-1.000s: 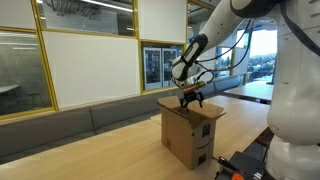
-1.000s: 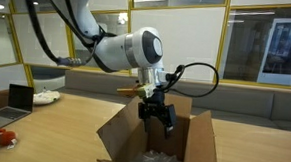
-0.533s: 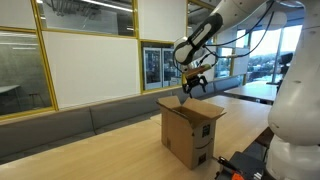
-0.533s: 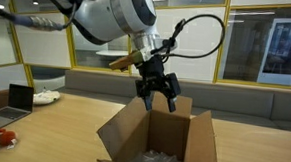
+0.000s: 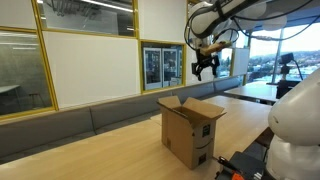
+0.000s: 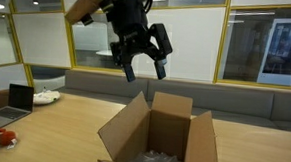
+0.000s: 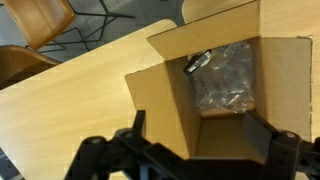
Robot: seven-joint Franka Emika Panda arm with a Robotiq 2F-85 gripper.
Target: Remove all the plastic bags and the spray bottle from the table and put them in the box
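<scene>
The brown cardboard box stands on the light-wood table with its flaps up. In the wrist view I look straight down into the box. Crumpled clear plastic bags lie on its bottom, and the black head of the spray bottle shows beside them. The bags also show inside the box in an exterior view. My gripper hangs high above the box, open, with nothing between its fingers.
A laptop and a white object lie at the table's far end. Chairs stand beyond the table edge. A grey bench runs along the glass wall. Red-and-black gear sits near the box.
The gripper has risen from just over the box opening to well above it, staying open and empty. The box and its contents have not moved.
</scene>
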